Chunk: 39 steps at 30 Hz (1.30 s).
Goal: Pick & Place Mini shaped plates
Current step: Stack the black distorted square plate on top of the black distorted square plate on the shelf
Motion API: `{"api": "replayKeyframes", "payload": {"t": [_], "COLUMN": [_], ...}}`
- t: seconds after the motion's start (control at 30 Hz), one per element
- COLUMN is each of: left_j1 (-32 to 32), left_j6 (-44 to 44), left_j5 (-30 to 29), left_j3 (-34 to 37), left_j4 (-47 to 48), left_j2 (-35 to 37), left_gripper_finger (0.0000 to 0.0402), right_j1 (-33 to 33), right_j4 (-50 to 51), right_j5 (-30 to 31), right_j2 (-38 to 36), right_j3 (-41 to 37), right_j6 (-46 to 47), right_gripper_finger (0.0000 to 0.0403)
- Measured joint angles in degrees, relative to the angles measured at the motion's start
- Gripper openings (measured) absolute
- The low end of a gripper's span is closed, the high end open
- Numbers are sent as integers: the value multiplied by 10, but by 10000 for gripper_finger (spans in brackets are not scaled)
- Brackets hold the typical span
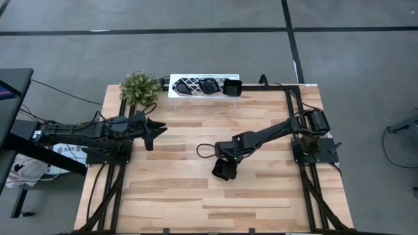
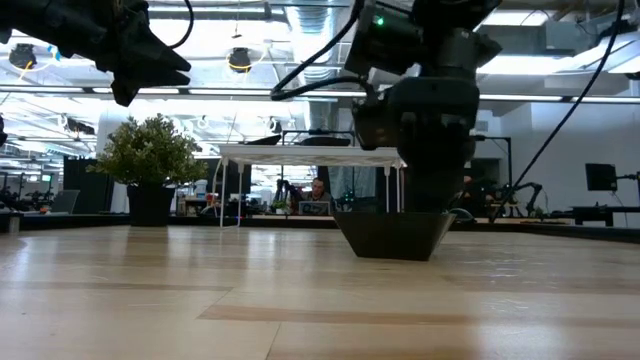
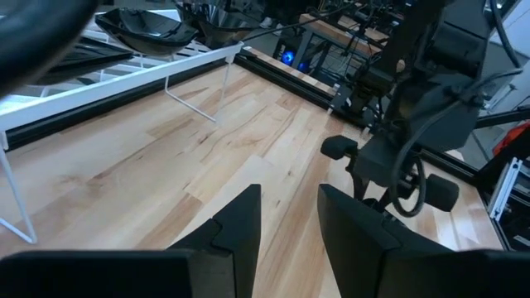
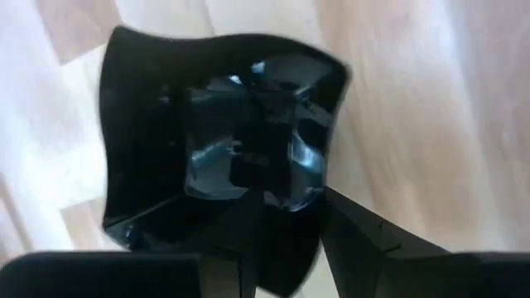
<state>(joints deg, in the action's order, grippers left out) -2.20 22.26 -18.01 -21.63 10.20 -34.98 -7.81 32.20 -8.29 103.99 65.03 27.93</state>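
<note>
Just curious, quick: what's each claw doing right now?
Left gripper: open, holding nothing, above the table.
Right gripper: open, at the edge of the wavy square plate resting on the table.

The right arm reached in with its wrist bent down, its gripper pointing downward, fingers parted. The left arm stretched level, its gripper raised, fingers slightly apart.

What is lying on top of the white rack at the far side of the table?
On the white rack lie black mini plates: a teardrop one, a rounded one and a square one. Whether others are stacked beneath them cannot be seen.
</note>
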Motion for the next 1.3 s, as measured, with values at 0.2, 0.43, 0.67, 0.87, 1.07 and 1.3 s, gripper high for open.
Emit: {"api": "replayKeyframes", "payload": {"t": [0.2, 0.43, 0.67, 0.87, 1.07, 1.3], "left_j1": [0, 0, 0, 0, 0, 0], "left_j6": [0, 0, 0, 0, 0, -1], "left_j5": [0, 0, 0, 0, 0, 0], "left_j3": [0, 0, 0, 0, 0, 0], "left_j4": [-3, -4, -4, -4, -4, -4], "left_j2": [0, 0, 0, 0, 0, 0], "left_gripper_finger": [121, 121, 121, 121, 121, 121], "right_j1": [4, 5, 9, 13, 41, 94], "right_j4": [-1, 10, 8, 20, 112, 282], "right_j5": [6, 6, 4, 3, -2, -4], "right_j2": [1, -1, -2, -2, -2, -3], "right_j3": [0, 0, 0, 9, 90, 271], "right_j6": [0, 1, 1, 1, -30, -75], "right_gripper_finger": [108, 86, 19, 10, 4, 2]}}
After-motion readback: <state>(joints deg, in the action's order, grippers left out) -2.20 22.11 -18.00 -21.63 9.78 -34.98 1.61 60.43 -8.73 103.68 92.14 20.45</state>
